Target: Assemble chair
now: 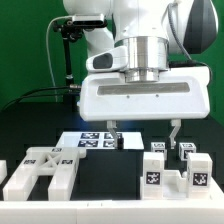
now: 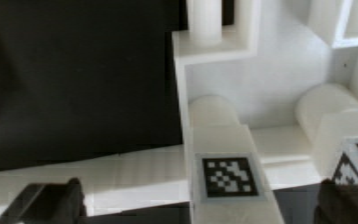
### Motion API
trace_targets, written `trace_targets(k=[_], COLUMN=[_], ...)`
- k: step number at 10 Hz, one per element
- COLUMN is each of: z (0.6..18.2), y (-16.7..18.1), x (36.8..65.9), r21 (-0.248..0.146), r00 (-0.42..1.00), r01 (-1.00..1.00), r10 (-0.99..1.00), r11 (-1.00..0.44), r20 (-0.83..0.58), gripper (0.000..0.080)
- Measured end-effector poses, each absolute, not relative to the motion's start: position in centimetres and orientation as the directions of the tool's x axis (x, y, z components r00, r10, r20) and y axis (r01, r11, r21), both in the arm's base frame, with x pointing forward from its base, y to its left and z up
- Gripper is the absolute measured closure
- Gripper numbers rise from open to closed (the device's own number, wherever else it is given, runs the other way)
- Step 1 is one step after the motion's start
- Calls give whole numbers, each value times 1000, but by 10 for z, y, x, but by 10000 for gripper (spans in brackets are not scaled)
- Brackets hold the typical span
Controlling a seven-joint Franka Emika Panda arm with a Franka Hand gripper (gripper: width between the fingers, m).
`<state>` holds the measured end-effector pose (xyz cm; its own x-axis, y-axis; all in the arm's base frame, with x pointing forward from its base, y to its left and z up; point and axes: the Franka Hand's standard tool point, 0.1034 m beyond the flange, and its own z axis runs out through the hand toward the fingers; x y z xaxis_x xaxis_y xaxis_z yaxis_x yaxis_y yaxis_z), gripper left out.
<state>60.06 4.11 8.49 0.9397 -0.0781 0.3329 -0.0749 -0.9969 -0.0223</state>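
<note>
We see the arm (image 1: 140,40) hanging over the black table (image 1: 30,125), its gripper (image 1: 146,134) spread wide and empty. The chair lies unassembled: a slotted panel (image 1: 40,172) at the exterior view's left, blocky pieces (image 1: 175,170) at its right, the marker board (image 1: 95,140) between them.

surface: black table (image 1: 108,185); on it: chair parts (image 1: 40,172); marker board (image 1: 93,140)

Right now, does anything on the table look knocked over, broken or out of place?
Nothing stands out. The slotted panel on the exterior view's left and the blocky pieces on its right lie separate on the table, with no visible damage. The jaws hang open above the table, holding nothing.
</note>
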Motion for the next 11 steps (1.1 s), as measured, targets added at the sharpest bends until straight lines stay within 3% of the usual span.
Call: trace_targets(k=[3,7,9,11], z=[82,20,7,7], y=[41,44,46,52], x=[600,601,606,608], r21=[-11,33,40,18], r00=[942,941,938,943], r01=[-52,-44,-45,-80], r10=[-53,-30,-29,-70], r11=[-999,-998,-998,-997], r20=[330,337,345,324], gripper=[150,150,150,150])
